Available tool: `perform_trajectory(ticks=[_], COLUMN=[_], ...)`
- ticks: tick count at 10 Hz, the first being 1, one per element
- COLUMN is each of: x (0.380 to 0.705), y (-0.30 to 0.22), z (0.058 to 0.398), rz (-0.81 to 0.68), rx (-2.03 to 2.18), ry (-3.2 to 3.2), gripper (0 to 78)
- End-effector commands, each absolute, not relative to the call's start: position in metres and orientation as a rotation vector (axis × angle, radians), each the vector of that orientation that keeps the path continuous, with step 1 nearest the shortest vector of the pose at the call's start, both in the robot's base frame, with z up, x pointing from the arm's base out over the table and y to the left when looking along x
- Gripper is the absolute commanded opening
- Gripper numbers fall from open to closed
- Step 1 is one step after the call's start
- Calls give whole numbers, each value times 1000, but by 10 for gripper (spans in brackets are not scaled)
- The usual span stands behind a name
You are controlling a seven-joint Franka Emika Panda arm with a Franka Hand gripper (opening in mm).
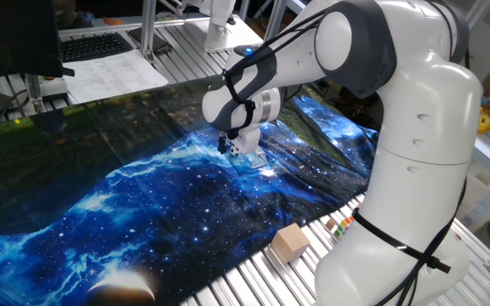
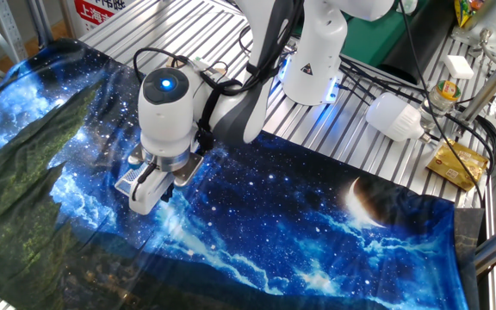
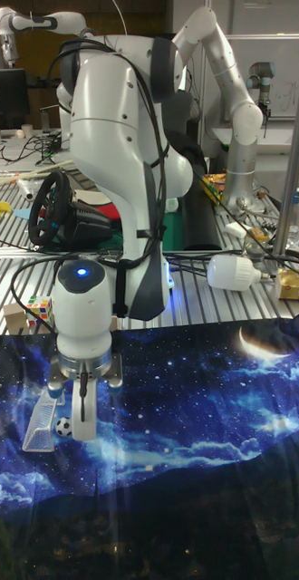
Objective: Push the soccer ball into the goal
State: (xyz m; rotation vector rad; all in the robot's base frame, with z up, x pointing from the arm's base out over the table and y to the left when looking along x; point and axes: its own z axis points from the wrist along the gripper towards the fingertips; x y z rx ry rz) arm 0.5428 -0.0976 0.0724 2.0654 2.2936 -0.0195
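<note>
Where the galaxy-printed cloth lies over the slatted metal table, the soccer ball is seen resting on the blue print, a tiny white ball with black patches, most plainly in the tall fixed view. It sits just beside the mouth of the goal, a small frame of pale rods with triangular sides that stands on the cloth, and the ball lies between that frame and the lowered fingers of the gripper. In one fixed view the ball is glimpsed as a small white and black spot right at the fingertips of the gripper, with the pale rods of the goal just past it. In the other fixed view the ball is hidden behind the gripper, and only a pale grid-like part of the goal is seen beside the fingers. The fingers are held close together and nothing is grasped between them; whether they touch the ball cannot be told. The gripper points downward with its tips at the cloth, and a blue light glows on top of the wrist housing. Well apart from these, a tan wooden block rests on the bare slats near the base of the arm, and a multicoloured puzzle cube lies on the table beside another view of that block.
</note>
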Motion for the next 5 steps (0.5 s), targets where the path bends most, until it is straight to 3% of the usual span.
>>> perform_trajectory(ticks=[1, 5], x=[538, 532], y=[-105, -116], z=[70, 69], rz=[-73, -91], rx=[2030, 1992], ry=[2256, 2267], gripper=[0, 0])
